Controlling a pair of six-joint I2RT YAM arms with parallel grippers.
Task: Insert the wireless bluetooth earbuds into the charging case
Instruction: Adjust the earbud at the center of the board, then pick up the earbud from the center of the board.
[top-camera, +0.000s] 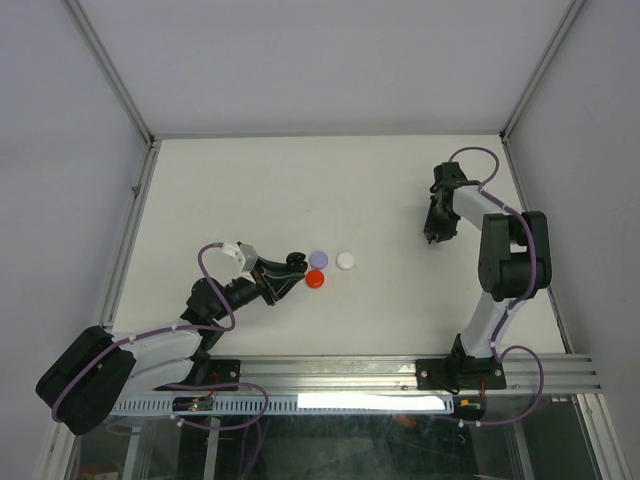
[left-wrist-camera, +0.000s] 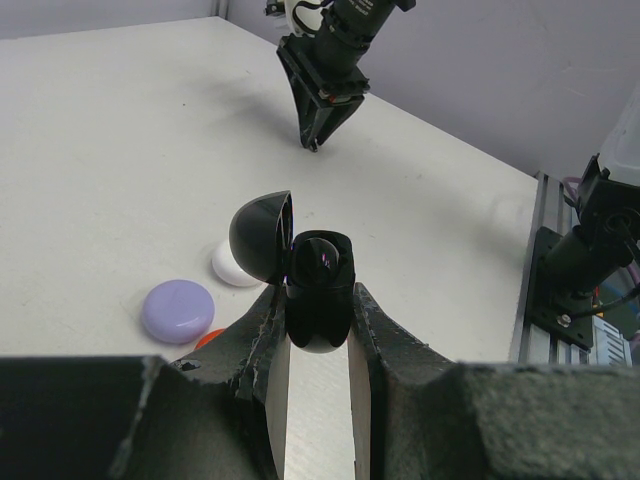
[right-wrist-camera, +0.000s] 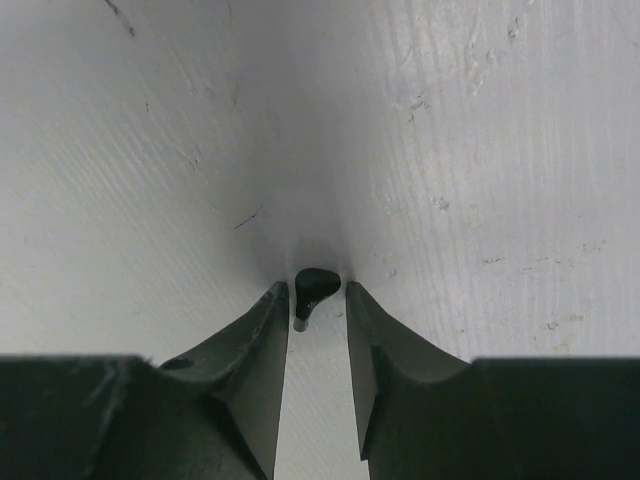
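Earbud (right-wrist-camera: 316, 285) lies on the surface (top-camera: 300, 180) toward its right edge, between the narrowly spread fingers of the right hand (right-wrist-camera: 318, 300), well apart across open room from the left hand (left-wrist-camera: 318, 330), which pinches the open charging case (left-wrist-camera: 320, 290) just beside a purple disc (top-camera: 319, 258).

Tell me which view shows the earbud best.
Right wrist: the earbud lies close up on the table, between the jaws' tips. Top external shows only the right gripper over it; left wrist shows that gripper far off, the earbud too small to tell.
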